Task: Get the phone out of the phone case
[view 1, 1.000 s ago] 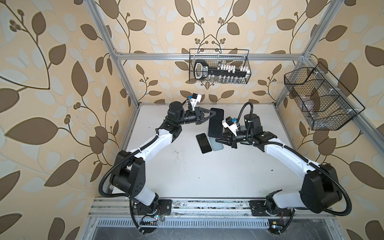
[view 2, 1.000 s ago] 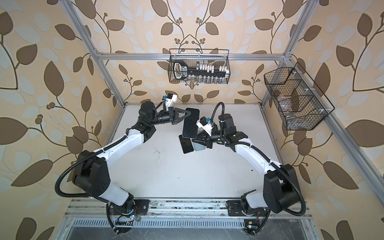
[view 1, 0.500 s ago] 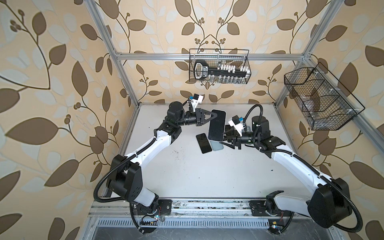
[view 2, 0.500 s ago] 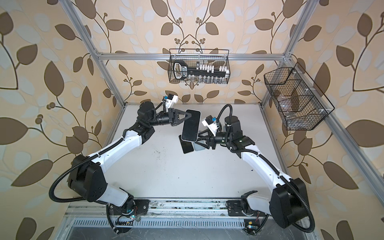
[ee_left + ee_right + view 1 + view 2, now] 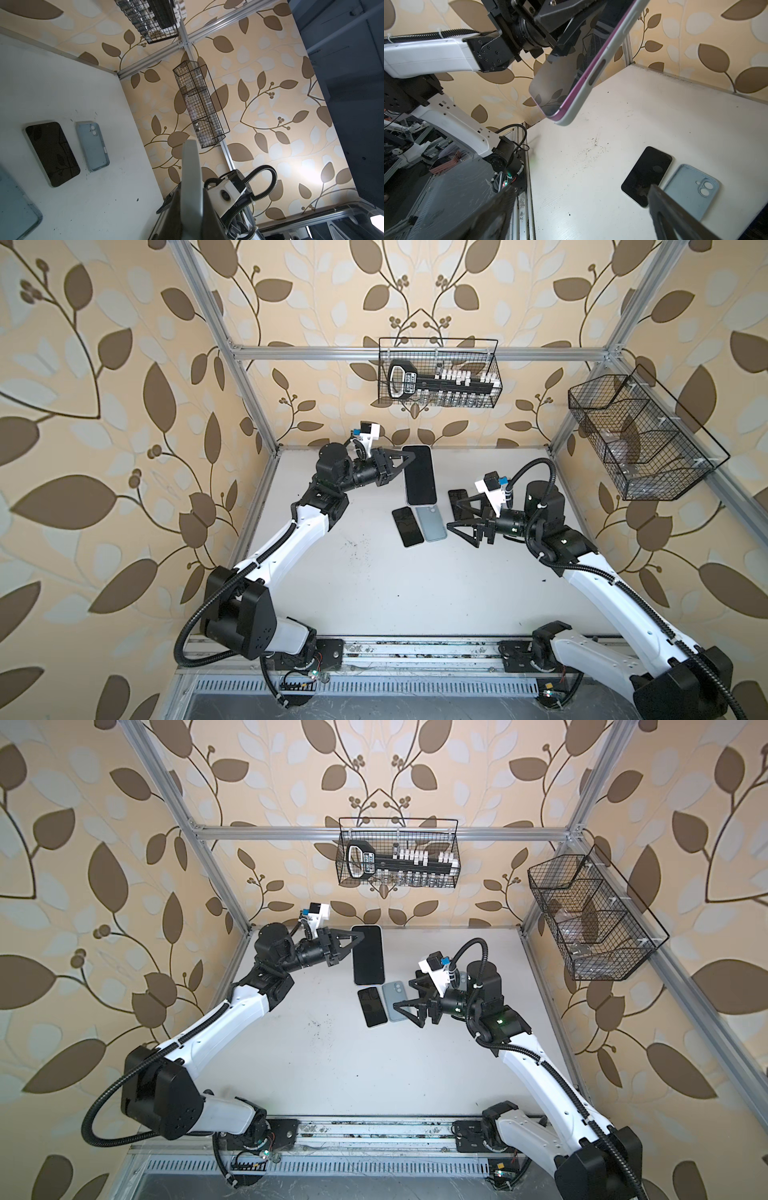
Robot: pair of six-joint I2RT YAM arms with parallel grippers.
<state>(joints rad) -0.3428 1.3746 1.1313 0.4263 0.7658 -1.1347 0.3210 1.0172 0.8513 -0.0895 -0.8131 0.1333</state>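
Pink-rimmed, dark-screened phone (image 5: 419, 475) sits unremoved in its white plastic case (image 5: 602, 68), pinched by the left fingers (image 5: 405, 455) above the white tabletop's (image 5: 374, 593) far edge. Right fingers (image 5: 463, 524) gape wide, empty, nearby. Separation seems not yet begun; a bare black phone (image 5: 407, 526) and an empty pale blue case (image 5: 432, 523) lie mid-tabletop

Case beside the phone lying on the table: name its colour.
Light blue; the case shows best in the right wrist view.
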